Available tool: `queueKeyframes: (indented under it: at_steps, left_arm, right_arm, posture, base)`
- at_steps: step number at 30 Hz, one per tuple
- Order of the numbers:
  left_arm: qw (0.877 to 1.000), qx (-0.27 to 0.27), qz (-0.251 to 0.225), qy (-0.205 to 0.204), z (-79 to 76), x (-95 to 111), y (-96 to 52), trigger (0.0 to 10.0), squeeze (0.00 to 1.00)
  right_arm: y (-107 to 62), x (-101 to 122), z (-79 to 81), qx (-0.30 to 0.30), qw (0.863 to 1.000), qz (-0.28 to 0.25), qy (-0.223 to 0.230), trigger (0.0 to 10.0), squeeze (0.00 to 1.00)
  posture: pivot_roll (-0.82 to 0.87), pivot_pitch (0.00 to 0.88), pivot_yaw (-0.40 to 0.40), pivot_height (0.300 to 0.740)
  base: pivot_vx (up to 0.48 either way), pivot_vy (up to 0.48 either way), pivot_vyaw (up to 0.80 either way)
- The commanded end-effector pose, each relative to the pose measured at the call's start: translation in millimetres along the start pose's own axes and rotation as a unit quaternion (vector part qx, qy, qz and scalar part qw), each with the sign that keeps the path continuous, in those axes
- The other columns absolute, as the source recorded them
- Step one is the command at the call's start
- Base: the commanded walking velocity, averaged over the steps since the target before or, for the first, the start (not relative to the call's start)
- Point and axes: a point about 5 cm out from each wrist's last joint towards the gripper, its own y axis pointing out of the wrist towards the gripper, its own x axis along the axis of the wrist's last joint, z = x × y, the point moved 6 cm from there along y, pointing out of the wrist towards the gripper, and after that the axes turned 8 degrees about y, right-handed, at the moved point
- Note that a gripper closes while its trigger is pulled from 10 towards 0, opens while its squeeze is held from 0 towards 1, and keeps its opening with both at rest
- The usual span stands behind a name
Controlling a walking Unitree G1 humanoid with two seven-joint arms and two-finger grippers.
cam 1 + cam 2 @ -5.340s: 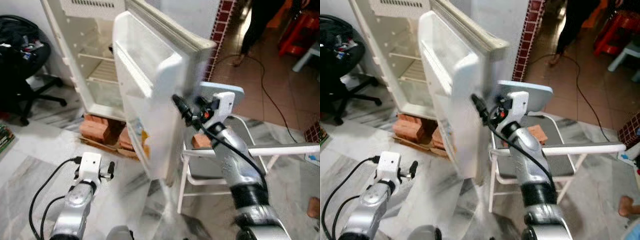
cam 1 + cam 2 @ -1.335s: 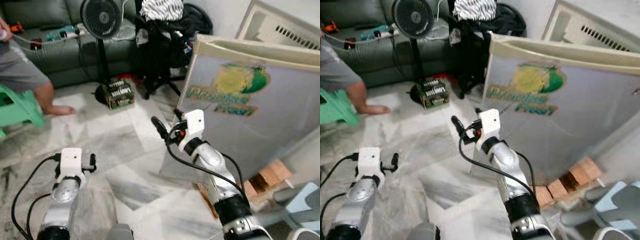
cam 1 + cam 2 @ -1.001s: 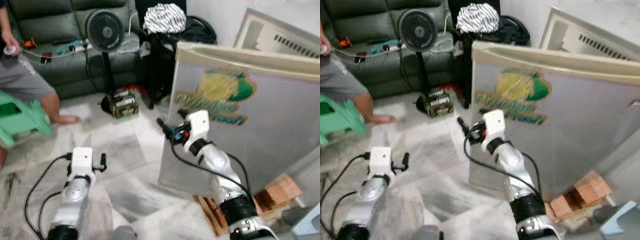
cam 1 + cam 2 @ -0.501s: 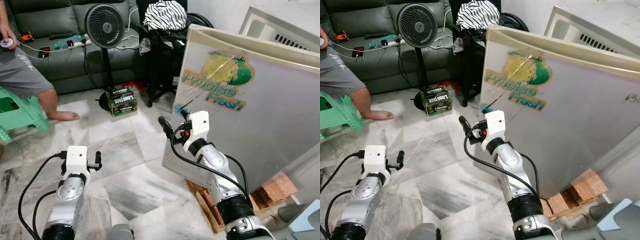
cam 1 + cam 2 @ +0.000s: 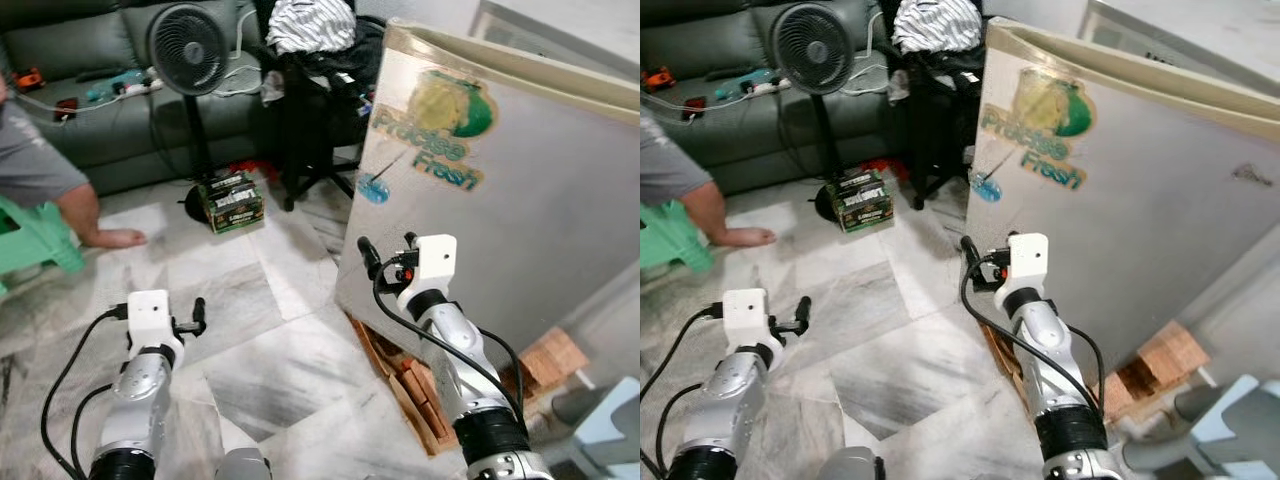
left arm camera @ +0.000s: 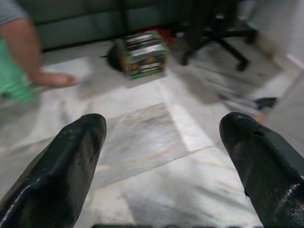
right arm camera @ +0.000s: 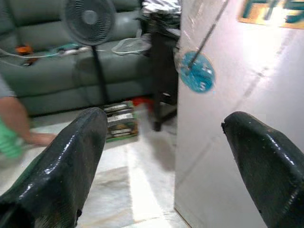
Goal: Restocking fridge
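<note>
I hold the right gripper [image 5: 970, 250] released just beside the fridge door [image 5: 1120, 200]. My left gripper [image 5: 198, 312] hangs released over the floor [image 5: 270, 350].

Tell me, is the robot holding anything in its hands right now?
No, nothing is held. The left gripper is open over the marble floor, and the right gripper is open beside the fridge door, with only air between the fingers.
</note>
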Motion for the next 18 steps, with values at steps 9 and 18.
queueKeyframes:
  at_steps: [9,18]
  left_arm:
    - [1.0,0.007,-0.003,0.021,6.3,4.8,0.1,10.0,0.0]
    - [1.0,0.012,-0.001,0.028,12.8,5.3,-0.7,10.0,0.0]
  right_arm:
    - [2.3,5.7,4.7,-0.003,1.0,-0.008,-0.005,10.0,0.0]
    - [3.1,5.3,6.9,-0.006,1.0,-0.003,-0.004,10.0,0.0]
  posture:
    - [0.1,0.0,-0.019,0.74]
    - [0.1,0.0,-0.016,0.74]
  base:
    - [0.0,0.48,-0.78]
    - [0.0,0.48,0.0]
